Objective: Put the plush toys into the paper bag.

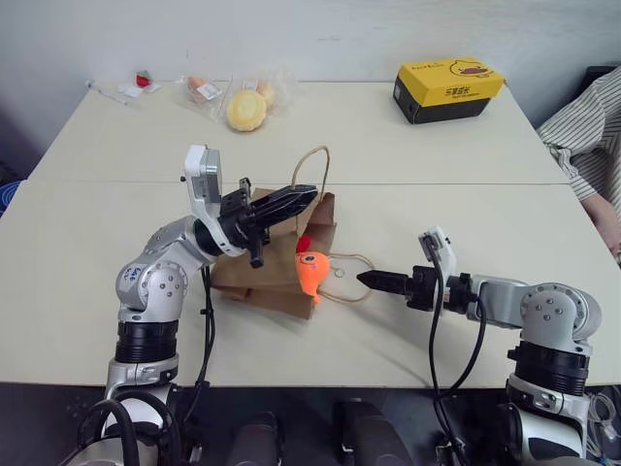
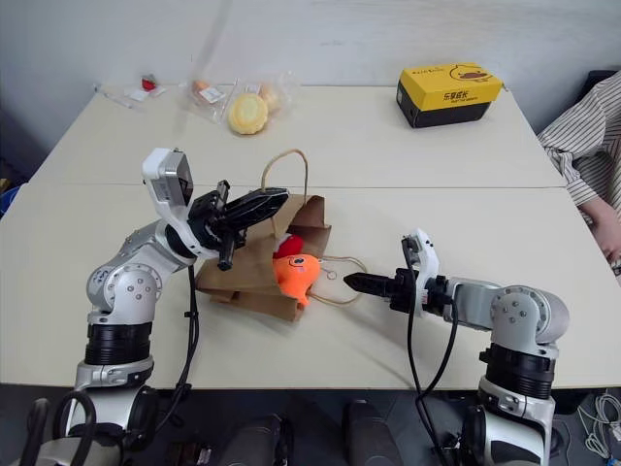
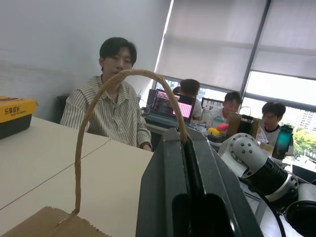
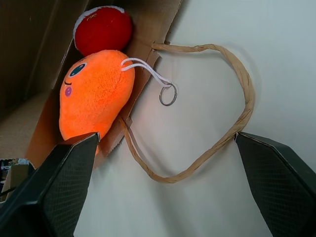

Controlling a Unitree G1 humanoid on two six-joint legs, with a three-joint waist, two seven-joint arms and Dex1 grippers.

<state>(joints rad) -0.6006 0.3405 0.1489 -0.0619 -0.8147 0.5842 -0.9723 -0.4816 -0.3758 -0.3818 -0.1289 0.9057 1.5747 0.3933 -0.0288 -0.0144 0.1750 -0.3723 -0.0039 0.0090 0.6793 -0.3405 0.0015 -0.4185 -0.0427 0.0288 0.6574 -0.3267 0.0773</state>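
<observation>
Left eye view: left claw point(image 1: 309, 192) pinches paper bag point(image 1: 277, 282) handle point(image 1: 312, 165); right claw point(image 1: 367, 279) gapes empty.

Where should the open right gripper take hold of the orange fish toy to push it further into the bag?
Probably the orange fish toy's fat rounded body, coming from the open mouth side of the paper bag, where the right gripper already points. The toy lies half out over the mouth edge, so that end is exposed. Avoid its thin white cord and ring; they would slip.
</observation>
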